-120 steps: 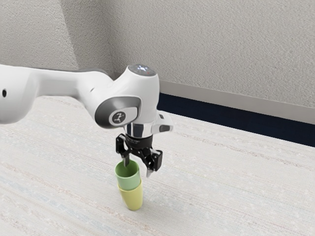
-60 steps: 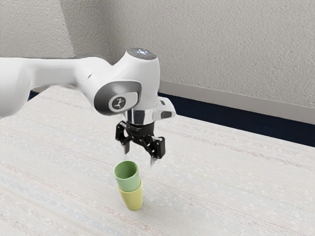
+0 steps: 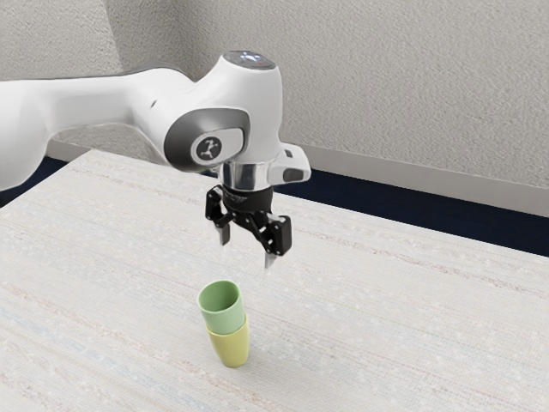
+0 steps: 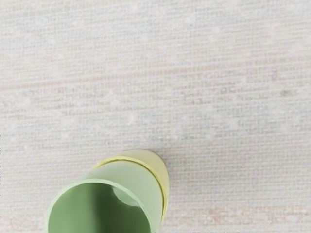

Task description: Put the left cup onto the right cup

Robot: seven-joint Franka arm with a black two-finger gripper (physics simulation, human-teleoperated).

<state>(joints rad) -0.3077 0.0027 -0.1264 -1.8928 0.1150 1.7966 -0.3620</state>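
Green cup [image 3: 220,307] half-hidden inside yellow cup [image 3: 230,347]

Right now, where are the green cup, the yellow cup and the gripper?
green cup [image 3: 220,299], exterior view, inside its open mouth.
yellow cup [image 3: 230,348], exterior view, on its outer wall below the green cup.
gripper [image 3: 245,251], exterior view, midway between the tips of its open jaws, above the cups.

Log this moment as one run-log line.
gripper: open, above cups, holding nothing | green cup: nested in yellow cup | yellow cup: on table | stack: appears done
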